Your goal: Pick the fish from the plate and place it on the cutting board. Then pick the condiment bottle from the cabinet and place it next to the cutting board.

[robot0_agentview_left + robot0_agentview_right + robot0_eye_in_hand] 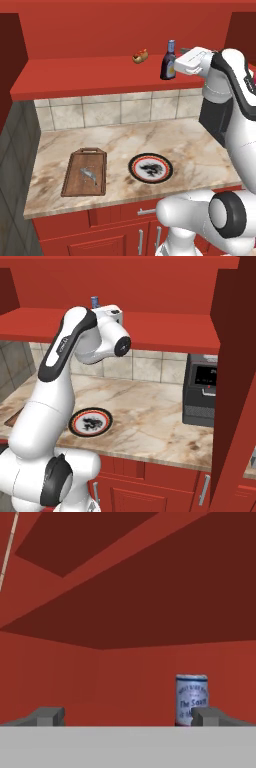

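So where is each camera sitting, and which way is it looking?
Left base view: behind the arm on its left, looking down at the marble counter, dark-brown wooden cutting board with the tiny silvery fish, and round black-rimmed plate; white arm at right.
Right base view: behind on the right, same counter and plate; arm at left.
Hand view: on the hand, facing into the red cabinet at the blue-capped condiment bottle; open gripper.
Both base views share the plate.
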Controlling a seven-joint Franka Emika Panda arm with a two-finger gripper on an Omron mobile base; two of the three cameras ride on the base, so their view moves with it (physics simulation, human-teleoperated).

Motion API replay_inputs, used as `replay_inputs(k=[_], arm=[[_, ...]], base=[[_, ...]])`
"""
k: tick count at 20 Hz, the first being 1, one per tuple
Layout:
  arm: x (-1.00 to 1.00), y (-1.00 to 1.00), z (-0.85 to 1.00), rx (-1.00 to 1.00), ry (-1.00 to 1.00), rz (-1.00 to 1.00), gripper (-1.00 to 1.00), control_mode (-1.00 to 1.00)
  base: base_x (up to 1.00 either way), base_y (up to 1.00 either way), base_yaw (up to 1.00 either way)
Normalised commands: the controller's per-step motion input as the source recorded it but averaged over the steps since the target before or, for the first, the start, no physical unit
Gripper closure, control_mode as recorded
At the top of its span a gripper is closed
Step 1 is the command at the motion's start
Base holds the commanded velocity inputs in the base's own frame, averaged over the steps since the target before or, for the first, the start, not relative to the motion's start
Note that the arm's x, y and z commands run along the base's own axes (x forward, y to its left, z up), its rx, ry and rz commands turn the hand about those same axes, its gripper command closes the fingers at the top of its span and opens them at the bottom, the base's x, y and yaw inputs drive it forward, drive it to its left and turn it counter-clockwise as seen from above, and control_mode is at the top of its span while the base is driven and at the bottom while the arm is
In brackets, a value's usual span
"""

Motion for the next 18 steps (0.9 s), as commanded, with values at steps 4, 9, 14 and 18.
replay_inputs(k=[4, 9, 14, 18], arm=[[0.16, -0.01, 0.00, 0.00, 0.00, -0.01, -1.00, -1.00], [0.18, -0.02, 0.00, 0.00, 0.00, -0.01, -1.00, -1.00], [0.20, -0.03, 0.00, 0.00, 0.00, -0.01, -1.00, -1.00], [0.18, -0.02, 0.00, 0.00, 0.00, -0.01, -1.00, -1.00]], base=[[0.00, 0.00, 0.00], [0.00, 0.00, 0.00], [0.00, 0.00, 0.00], [0.00, 0.00, 0.00]])
